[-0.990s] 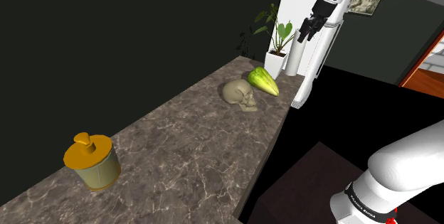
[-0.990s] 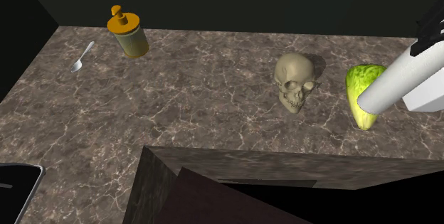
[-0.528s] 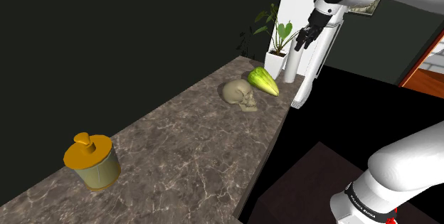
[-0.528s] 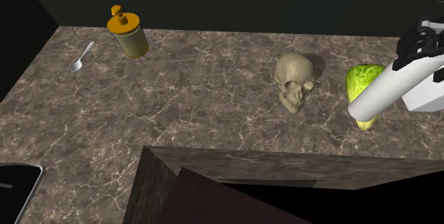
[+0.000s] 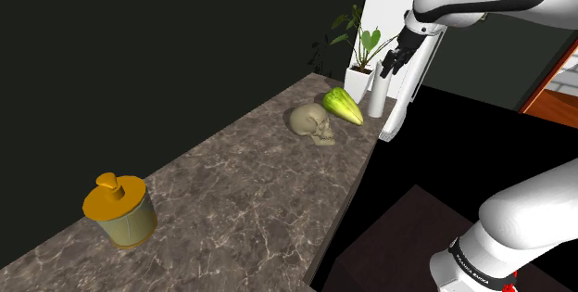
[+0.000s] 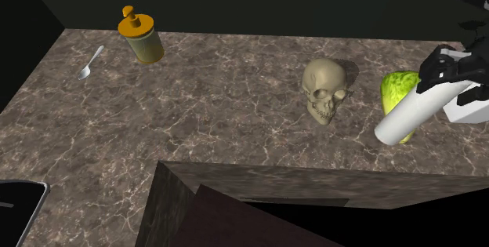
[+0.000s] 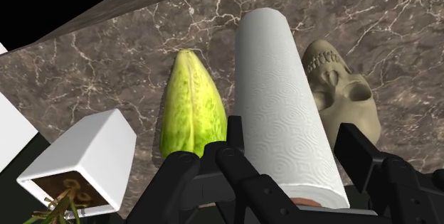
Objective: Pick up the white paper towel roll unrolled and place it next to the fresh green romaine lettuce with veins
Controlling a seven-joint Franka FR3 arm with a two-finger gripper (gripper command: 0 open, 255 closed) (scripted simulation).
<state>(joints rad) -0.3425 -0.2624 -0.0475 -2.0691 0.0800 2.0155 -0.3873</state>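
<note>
Paper towel roll [image 7: 281, 102]: white, embossed, wound tight, with no loose sheet visible.

Gripper [image 7: 293, 137]: black, two fingers [image 7: 235, 134], one on each side of the roll's upper end and closed against it. Judged a firm hold.

Roll, position: hangs from the gripper with its long axis running straight out from the hand toward the counter [image 5: 241, 197]. It is close to upright in the shoulder view, at the counter's far end near the front edge. Whether its lower end touches the stone cannot be told.

Lettuce [image 7: 188, 102]: yellow-green, veined, lying flat, just beside the roll's lower end. The two long axes run roughly parallel as seen from the wrist. The roll stands on the shoulder view's right of it.

Skull [image 7: 334, 87]: beige, near the lettuce, on the side away from the planter.

Planter [image 7: 85, 158]: white, square, holding a leafy plant, just past the lettuce.

Jar [image 6: 141, 35]: orange lid, well apart, at the counter's other end.

Spoon [image 6: 91, 61]: pale, near the jar.

Remaining move, as judged: a short straight descent if any, then release. The lettuce is close enough to be nudged.
</note>
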